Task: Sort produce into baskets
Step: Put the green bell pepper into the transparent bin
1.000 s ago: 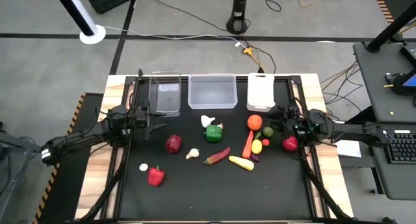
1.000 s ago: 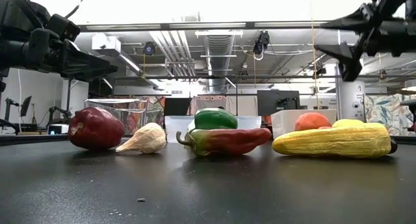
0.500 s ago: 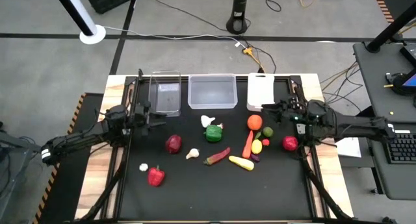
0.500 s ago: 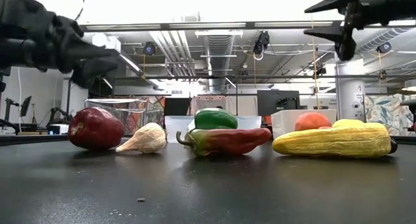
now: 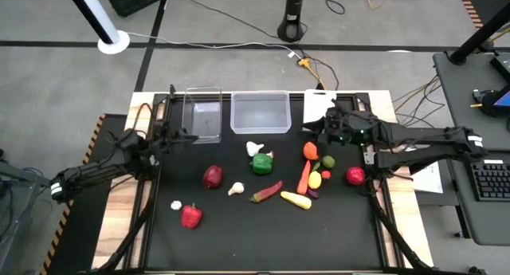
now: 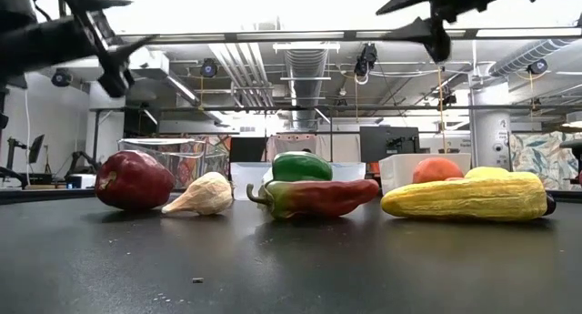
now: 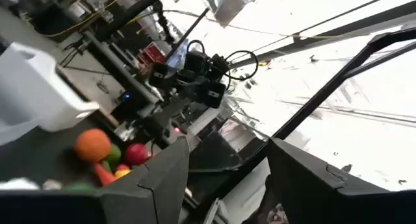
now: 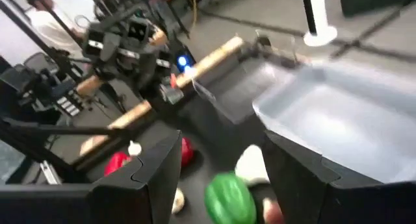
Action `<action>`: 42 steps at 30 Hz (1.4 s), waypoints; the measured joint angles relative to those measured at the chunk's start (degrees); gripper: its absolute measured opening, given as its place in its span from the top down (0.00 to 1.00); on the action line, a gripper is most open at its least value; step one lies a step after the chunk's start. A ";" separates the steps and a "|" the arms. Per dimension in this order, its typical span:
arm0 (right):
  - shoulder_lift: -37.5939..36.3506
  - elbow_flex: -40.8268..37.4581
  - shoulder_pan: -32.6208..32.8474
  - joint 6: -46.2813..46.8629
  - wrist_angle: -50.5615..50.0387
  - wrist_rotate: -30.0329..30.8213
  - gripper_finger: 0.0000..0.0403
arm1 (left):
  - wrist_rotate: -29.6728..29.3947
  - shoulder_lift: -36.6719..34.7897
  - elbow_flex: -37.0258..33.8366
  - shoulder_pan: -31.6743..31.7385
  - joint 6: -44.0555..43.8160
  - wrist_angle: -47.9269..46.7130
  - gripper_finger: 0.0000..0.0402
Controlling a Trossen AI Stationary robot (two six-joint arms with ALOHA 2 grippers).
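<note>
- The right gripper is hanging over the front edge of the opaque white basket, fingers spread and carrying nothing; in its own wrist view only air shows between the two dark fingers.
- The orange tomato is lying just below and slightly toward the table's middle from that gripper, the nearest piece of produce to it. The carrot is lying beyond the tomato, its long axis running roughly away from the baskets.
- The left gripper is hovering beside the narrow clear basket, also parted and empty. The dark red apple is sitting diagonally off it toward the table's centre, well apart.
- Judging by position, the right arm is the nearer one for the cluster of tomato, carrot, yellow squash and the small red piece; the left arm is nearer the red pepper and the garlic.
- All three baskets, including the wider clear basket, are looking empty, so sorting appears barely begun.
</note>
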 joint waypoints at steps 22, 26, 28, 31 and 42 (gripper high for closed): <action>14.24 21.50 -0.11 -11.68 -18.54 0.81 0.50 | 6.30 12.15 33.25 -0.24 -1.72 -63.92 0.52; 16.68 26.49 -0.11 -13.27 -25.80 0.81 0.50 | 4.27 13.01 33.62 -0.24 -6.08 -62.66 0.52; 17.88 28.19 -0.11 -13.61 -28.54 0.81 0.50 | 4.45 13.31 33.32 -0.25 -8.19 -60.10 0.52; 19.15 30.19 -0.11 -13.96 -31.81 0.76 0.50 | 6.47 13.57 32.23 -0.33 -10.37 -57.14 0.52; 23.49 31.63 -0.11 -14.20 -37.34 2.14 0.50 | 4.24 16.19 32.08 -1.57 -6.42 -53.70 0.52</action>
